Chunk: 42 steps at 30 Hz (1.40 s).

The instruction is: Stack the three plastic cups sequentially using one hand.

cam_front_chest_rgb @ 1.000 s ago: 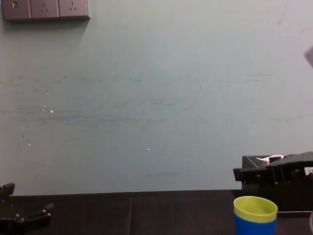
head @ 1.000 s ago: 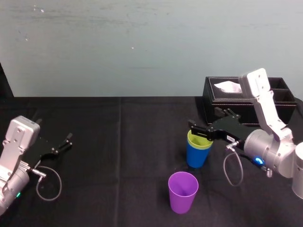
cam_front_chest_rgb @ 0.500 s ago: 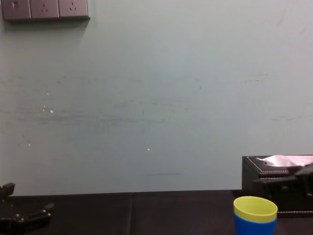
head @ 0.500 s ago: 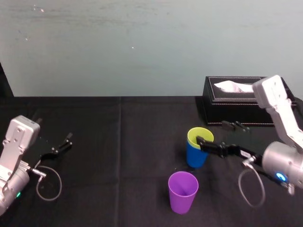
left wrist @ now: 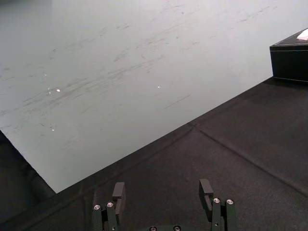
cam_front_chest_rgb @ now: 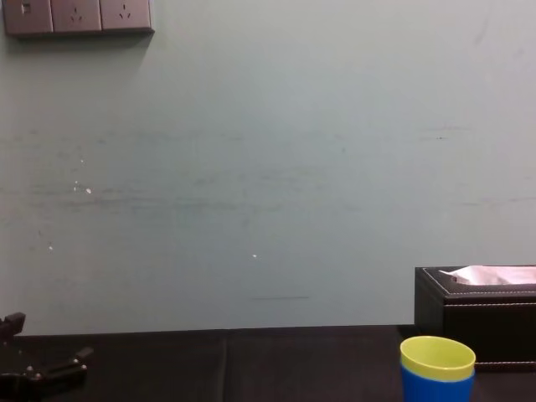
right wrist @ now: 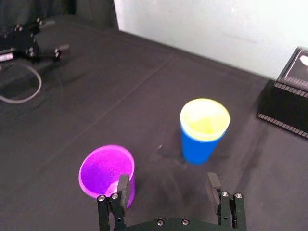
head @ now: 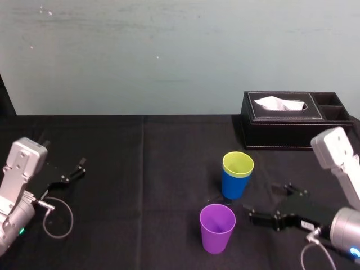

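The yellow-green cup point(head: 238, 163) sits nested inside the blue cup point(head: 233, 186), upright at mid-table; the pair also shows as yellow-green cup point(right wrist: 204, 118) in blue cup point(right wrist: 199, 147) and as yellow-green rim point(cam_front_chest_rgb: 437, 356) over blue point(cam_front_chest_rgb: 435, 388). The purple cup point(head: 217, 228) point(right wrist: 103, 171) stands alone, upright, in front of them. My right gripper point(head: 262, 203) point(right wrist: 168, 185) hovers low, open and empty, just right of the purple cup and in front of the stacked pair. My left gripper point(head: 79, 167) point(left wrist: 162, 190) rests open at the far left.
A black tissue box point(head: 292, 121) point(cam_front_chest_rgb: 476, 316) stands at the back right, behind the cups. A cable loop point(head: 56, 216) lies by the left arm. Black cloth point(head: 152, 185) covers the table between the left arm and the cups.
My right gripper has left the yellow-green cup's rim and pulled back toward the table's front, dropping low beside the purple cup. The nested pair stays put. The left arm has not moved.
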### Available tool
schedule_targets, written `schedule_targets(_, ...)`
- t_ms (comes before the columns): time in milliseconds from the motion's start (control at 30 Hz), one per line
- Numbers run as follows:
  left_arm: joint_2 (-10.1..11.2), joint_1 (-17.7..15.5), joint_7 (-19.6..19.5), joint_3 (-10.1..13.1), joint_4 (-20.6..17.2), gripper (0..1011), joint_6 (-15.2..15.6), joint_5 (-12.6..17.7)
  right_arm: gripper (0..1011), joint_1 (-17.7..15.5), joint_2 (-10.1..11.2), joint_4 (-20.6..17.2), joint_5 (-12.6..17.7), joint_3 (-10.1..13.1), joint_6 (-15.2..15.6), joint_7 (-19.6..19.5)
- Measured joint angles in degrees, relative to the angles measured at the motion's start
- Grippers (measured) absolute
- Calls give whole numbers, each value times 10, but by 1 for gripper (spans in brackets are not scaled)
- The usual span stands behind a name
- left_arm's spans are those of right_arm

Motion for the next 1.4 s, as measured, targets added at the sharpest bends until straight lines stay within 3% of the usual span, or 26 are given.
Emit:
schedule_targets(400, 0, 0, 0, 0, 0, 1000, 0, 0, 1004, -50, 22, -5, 13, -8, -13, -8)
schedule_targets(733, 0, 0, 0, 0, 0, 1000, 0, 0, 1004, -65, 38, -10, 13, -35, -42, -7)
schedule_targets(1133, 0, 0, 0, 0, 0, 1000, 0, 0, 1004, -60, 32, 17, -10, -62, -115, -3)
schedule_targets(1400, 0, 0, 0, 0, 0, 1000, 0, 0, 1004, -52, 19, 38, -20, -77, -136, 0)
